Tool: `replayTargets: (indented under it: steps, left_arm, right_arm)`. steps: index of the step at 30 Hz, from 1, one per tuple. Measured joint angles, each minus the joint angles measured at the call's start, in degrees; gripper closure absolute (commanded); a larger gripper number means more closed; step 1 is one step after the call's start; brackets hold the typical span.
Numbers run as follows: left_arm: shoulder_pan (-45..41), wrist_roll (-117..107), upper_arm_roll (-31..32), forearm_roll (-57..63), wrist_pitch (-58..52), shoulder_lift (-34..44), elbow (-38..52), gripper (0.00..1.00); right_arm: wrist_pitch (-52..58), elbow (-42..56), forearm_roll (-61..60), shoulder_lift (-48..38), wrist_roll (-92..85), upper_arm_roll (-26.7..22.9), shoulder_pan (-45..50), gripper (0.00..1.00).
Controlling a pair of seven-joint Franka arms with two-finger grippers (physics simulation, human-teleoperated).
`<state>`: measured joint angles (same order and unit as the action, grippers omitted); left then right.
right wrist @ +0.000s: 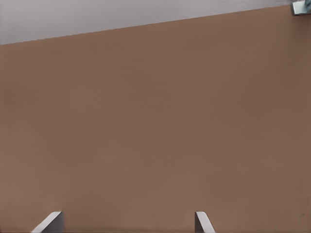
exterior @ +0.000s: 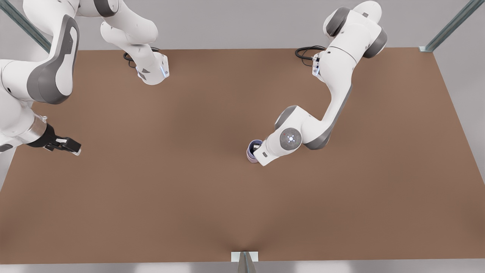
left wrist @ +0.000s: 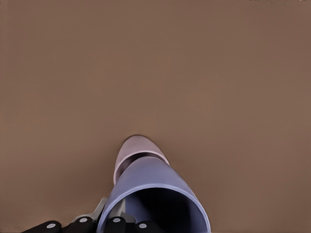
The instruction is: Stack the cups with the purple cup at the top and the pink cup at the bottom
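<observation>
Front view first: found the left pincer [exterior: 256, 148] near the worktop's [exterior: 170, 197] middle, on the arm coming in from the front view's right, reaching down into the purple cup [exterior: 250, 153]. Checked the left wrist view and saw that pincer [left wrist: 109, 214] closed on the purple cup [left wrist: 155, 182] at the rim, one finger [left wrist: 118, 209] inside and one outside the wall. Made out the pink cup [left wrist: 138, 150] directly under it, upright on the worktop, with the purple one's base apparently sunk into its mouth. Could not tell whether fully seated or hanging just short.

Located the right pincer [exterior: 77, 149] well apart, at the front view's left edge, waiting. Confirmed it in the right wrist view [right wrist: 129, 221] as spread wide and holding nothing, above bare worktop.

Judged both cups light, stiff and smooth-walled, so likely to slip or tip under a careless touch. Reckoned the rim pinch the right hold: thin wall between the pads, mouth left free for nesting. Expected the taper to guide the purple cup down and wedge it a little. Judged a straight release and vertical lift safest, lest the light stack drag up with the inner finger or topple. Rated the task close to done, pending release.
</observation>
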<state>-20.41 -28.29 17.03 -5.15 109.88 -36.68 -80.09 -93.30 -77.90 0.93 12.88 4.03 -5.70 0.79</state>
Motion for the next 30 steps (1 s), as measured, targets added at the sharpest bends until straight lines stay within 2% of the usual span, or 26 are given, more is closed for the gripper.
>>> replayTargets:
  steps: [17, 19, 25, 30]
  left_arm:
    - [-0.59, -6.13, -0.23, 0.12, -0.64, -1.27, -0.11, 0.79]
    - [-0.59, -6.48, -0.25, 0.12, -0.67, -1.35, -0.09, 0.74]
    - [-0.60, -7.26, -0.27, 0.60, -0.71, -1.47, -0.09, 0.73]
    - [-0.60, -7.73, -0.26, 0.79, -0.74, -1.45, -0.09, 0.60]
  right_arm:
    - [-0.43, 0.00, -0.09, 0.45, -5.02, 0.00, 0.07, 0.00]
    - [-0.47, 0.00, -0.09, 0.47, -5.36, 0.00, 0.04, 0.00]
    - [-0.58, 0.00, -0.10, 0.54, -6.17, 0.00, 0.00, 0.00]
    - [-0.70, 0.00, -0.10, 0.54, -6.66, 0.00, 0.00, 0.00]
